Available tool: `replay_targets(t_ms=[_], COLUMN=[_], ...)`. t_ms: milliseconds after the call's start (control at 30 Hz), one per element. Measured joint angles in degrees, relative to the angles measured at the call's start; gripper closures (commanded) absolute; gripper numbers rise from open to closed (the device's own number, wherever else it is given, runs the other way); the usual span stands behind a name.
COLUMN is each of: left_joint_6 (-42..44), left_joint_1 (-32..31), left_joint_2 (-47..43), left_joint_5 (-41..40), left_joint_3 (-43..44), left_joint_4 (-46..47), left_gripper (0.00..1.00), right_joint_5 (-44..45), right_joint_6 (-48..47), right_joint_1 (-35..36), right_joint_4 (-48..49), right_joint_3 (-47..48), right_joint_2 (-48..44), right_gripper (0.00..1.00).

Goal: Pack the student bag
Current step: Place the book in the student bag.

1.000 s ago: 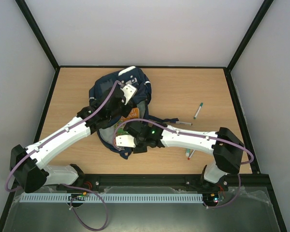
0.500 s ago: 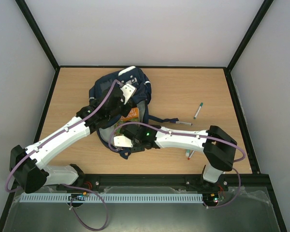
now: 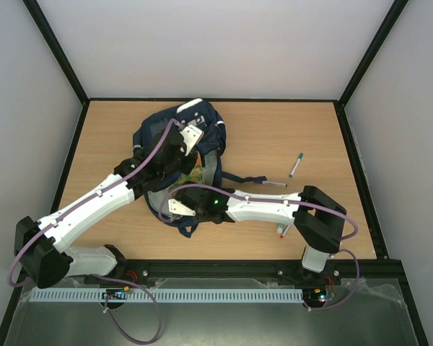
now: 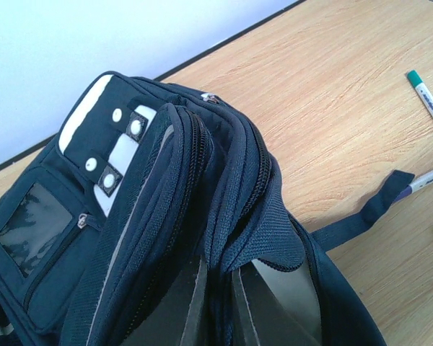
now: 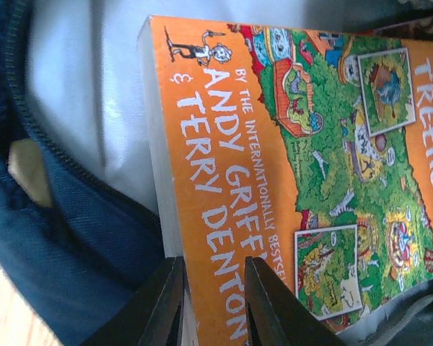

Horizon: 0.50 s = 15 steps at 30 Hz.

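**Right gripper (image 5: 215, 272) feeds one book (image 5: 289, 144) into the bag (image 3: 159, 133)**

Right gripper has one finger on each side of the near edge of the orange book, so it is clamped on it. The book lies partly inside the open mouth of the bag, which rests left of the middle of the table (image 3: 310, 130). Left gripper (image 3: 190, 137) is closed at the far rim of the bag. I judge that it holds the mouth open, as its fingertips grip the rim.

To do this step well, slide the book flat and deep, clear of the zip, and let go only when it sits inside.

I count one bag, one book and three pens: one with a green cap (image 3: 296, 164), one nearer (image 3: 274, 184), and one partly under the right arm (image 3: 282, 231).
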Motion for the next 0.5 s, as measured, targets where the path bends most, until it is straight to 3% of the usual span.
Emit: replay_targets(t_ms=[233, 500], left_joint_6=[-0.22, -0.42], left_joint_1=[0.00, 0.22], left_joint_2=[-0.04, -0.33], left_joint_5=[0.31, 0.63], left_joint_3=[0.00, -0.07], left_joint_4=[0.02, 0.00], left_gripper=[0.96, 0.96], right_joint_5=[4.37, 0.33], right_joint_6=[0.00, -0.44], right_joint_1=[0.00, 0.09], right_joint_4=[2.80, 2.12], right_joint_3=[1.42, 2.97], right_joint_2=[2.58, 2.51], right_gripper=[0.74, 0.64])
